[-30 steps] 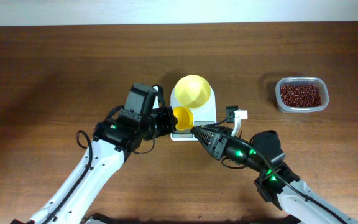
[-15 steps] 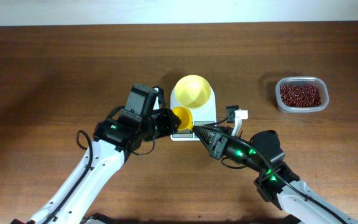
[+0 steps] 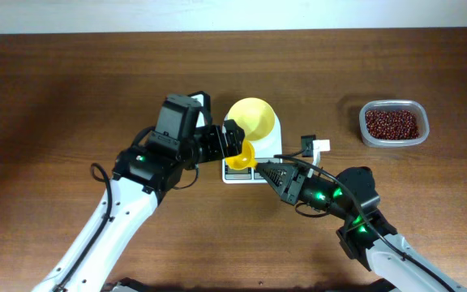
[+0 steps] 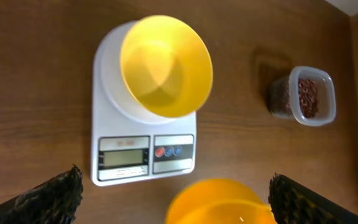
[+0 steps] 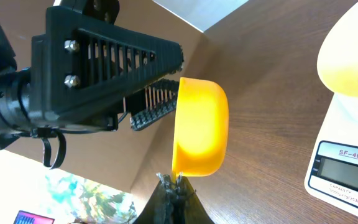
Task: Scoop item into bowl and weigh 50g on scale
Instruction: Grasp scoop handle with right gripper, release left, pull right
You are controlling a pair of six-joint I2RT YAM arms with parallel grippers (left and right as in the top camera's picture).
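Small dark red-brown beans [image 3: 392, 122] fill a clear rectangular plastic container [image 3: 364, 122] at the far right of the dark brown wood-grain desk [image 3: 55, 97]. The container sits well apart from everything else, its long side running left to right.

Nearest the robot, the right tool [image 3: 259, 168] is closed tight on the handle end of a small yellow plastic scoop [image 3: 240, 154]. In the right wrist view the handle is hidden between the pinching fingers. The scoop's cup hangs over the near end of the scale, held about level, mouth up, with the handle pointing back toward the right arm. Whether anything lies in the cup cannot be told.

Around the cup the left tool [image 4: 174, 183] is spread wide and holds nothing, its ribbed black fingers [image 4: 51, 199] one to each side. Whether a fingertip brushes the rim is unclear.

Beyond, the white rectangular digital kitchen scale [image 4: 145, 152] lies with its long axis running near to far, its grey display and red and blue buttons at the near end. The digits are too faint to read.

A small round pale-yellow plastic bowl [image 4: 165, 65] sits upright on the scale's far part, mouth up and overhanging the platform.

Farthest off, a pale wall strip [image 3: 217, 15] borders the desk. Both arms are cut off at the overhead view's bottom edge.
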